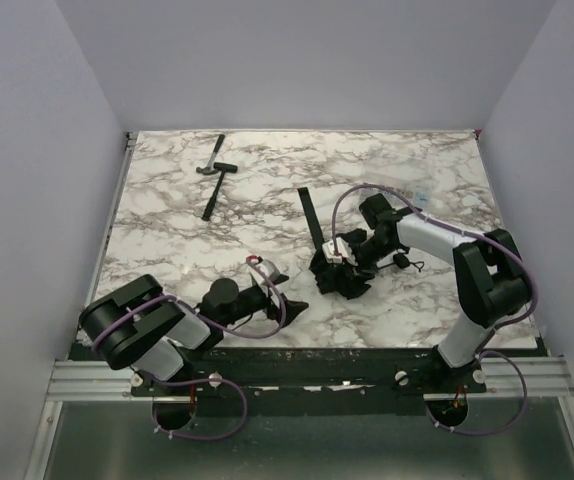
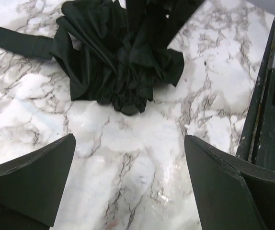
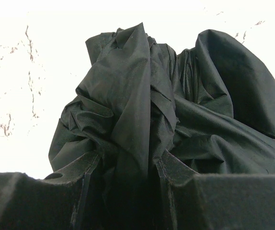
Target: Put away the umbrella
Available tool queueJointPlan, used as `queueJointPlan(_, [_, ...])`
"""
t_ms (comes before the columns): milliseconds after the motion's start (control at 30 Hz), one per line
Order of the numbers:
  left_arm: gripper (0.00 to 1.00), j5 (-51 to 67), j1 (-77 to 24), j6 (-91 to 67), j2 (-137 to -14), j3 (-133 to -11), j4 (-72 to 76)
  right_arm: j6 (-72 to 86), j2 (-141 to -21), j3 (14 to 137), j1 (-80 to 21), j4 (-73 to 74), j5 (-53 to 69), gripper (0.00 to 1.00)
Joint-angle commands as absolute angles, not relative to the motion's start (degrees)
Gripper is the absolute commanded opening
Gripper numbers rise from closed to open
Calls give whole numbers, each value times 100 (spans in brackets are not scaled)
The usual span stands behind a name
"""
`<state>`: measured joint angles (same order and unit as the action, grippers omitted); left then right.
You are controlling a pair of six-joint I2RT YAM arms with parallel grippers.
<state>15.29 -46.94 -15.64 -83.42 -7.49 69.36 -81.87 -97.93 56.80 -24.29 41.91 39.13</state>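
Umbrella (image 1: 339, 275) lies crumpled on worktop (image 1: 417, 160), well right of hammer (image 1: 213, 172) and nearer. Right pincer (image 3: 128, 167) clamped on canopy fold; left pincer (image 2: 128, 143) apart, empty. Step judged: gathering canopy. Next: left grips opposite side.

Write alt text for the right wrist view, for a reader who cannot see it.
The right gripper pinches a fold of the umbrella, whose crumpled black canopy fills most of the frame. Behind it, the marble table is washed out to near white by bright light.
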Motion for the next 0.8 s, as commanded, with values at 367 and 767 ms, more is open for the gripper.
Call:
queueJointPlan(367, [99, -1134, -6829, 2735, -9452, -1283, 7612, -6809, -11473, 5959, -2696, 5823, 3437, 20])
queueJointPlan(767, [91, -920, -6632, 3590, -10301, -2426, 6454, -6662, -11583, 6021, -2802, 5724, 3516, 20])
